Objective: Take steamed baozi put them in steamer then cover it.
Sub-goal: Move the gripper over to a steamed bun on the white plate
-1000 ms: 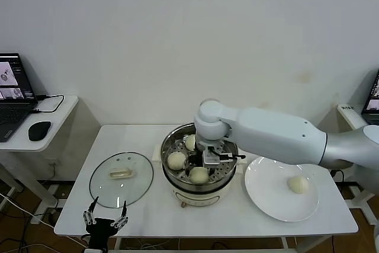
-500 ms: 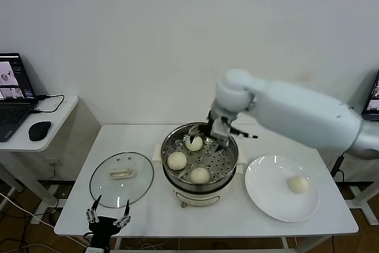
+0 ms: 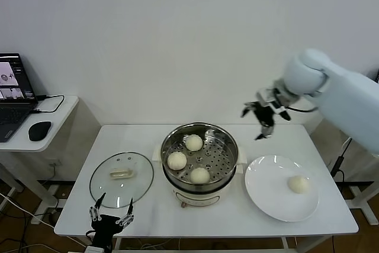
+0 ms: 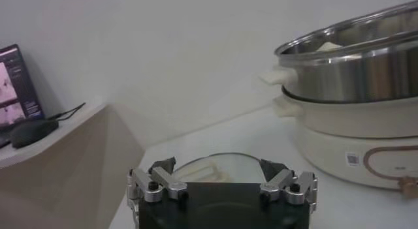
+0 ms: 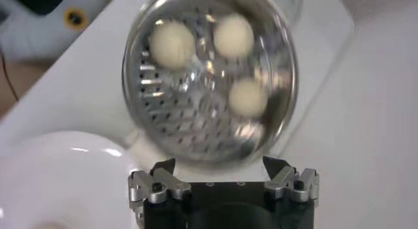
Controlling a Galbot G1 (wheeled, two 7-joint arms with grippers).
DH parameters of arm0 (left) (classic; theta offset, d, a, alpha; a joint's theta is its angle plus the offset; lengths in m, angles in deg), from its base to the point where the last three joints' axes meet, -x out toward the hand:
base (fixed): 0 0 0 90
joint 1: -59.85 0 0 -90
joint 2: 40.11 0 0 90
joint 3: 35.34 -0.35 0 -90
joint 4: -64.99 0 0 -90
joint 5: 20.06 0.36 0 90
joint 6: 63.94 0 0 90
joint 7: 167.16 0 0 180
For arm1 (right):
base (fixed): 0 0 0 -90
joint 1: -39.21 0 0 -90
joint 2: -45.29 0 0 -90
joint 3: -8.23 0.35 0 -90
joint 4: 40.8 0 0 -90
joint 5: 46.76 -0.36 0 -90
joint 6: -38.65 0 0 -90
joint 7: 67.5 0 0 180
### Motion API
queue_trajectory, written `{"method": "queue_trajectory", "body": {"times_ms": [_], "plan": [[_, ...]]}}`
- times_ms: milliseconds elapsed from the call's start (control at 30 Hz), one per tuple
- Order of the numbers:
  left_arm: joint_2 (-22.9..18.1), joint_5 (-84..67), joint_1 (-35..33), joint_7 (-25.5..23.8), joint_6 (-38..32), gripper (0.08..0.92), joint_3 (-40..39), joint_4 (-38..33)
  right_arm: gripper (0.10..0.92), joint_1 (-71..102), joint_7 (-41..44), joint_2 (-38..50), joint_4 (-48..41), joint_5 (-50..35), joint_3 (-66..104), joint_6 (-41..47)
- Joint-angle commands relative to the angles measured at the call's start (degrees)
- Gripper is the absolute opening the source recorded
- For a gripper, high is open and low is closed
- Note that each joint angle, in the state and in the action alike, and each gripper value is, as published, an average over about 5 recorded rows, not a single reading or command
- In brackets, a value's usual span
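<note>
Nearest, at the tabletop's (image 3: 148, 211) front edge toward seven o'clock, the left gripper (image 3: 111, 216) hangs idle with its fingers spread apart and empty. Just beyond it the cover (image 3: 121, 179) lies flat on the tabletop, at nine o'clock from the steamer (image 3: 200, 164). The steamer stands at the centre with three steamed baozi (image 3: 199, 175) on its perforated tray. At its four o'clock a white plate (image 3: 282, 189) carries the fourth bun (image 3: 298, 184). Farthest back, toward two o'clock and raised well above the tabletop, the right gripper (image 3: 262, 114) has its fingers wide apart, holding nothing.
</note>
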State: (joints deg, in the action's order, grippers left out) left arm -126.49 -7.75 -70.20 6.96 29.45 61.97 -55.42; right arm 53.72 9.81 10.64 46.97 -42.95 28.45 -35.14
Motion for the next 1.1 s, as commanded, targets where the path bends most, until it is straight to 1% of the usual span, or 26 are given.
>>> {"method": "queue_trajectory", "body": {"times_ms": [33, 367, 700, 1100], "plan": [[0.3, -0.8, -0.5, -0.2, 0.2, 0.823, -0.3, 0.1, 0.823, 21.2, 0.0, 10.8, -1.0, 7.1, 14.0, 8.1], [0.0, -0.7, -0.6, -0.8, 0.6, 0.823, -0.8, 1.2, 0.823, 36.4, -3.7, 6.7, -4.3, 13.4, 22.8, 5.4], [0.0, -0.7, -0.5, -1.1, 0.7, 0.823, 0.0, 2.1, 0.823, 38.7, -3.6, 3.5, -7.2, 17.7, 22.7, 3.8], [-0.1, -0.5, -0.2, -1.2, 0.8, 0.823, 0.2, 2.7, 0.823, 37.2, -6.0, -0.8, -14.3, 21.9, 24.4, 1.3]]}}
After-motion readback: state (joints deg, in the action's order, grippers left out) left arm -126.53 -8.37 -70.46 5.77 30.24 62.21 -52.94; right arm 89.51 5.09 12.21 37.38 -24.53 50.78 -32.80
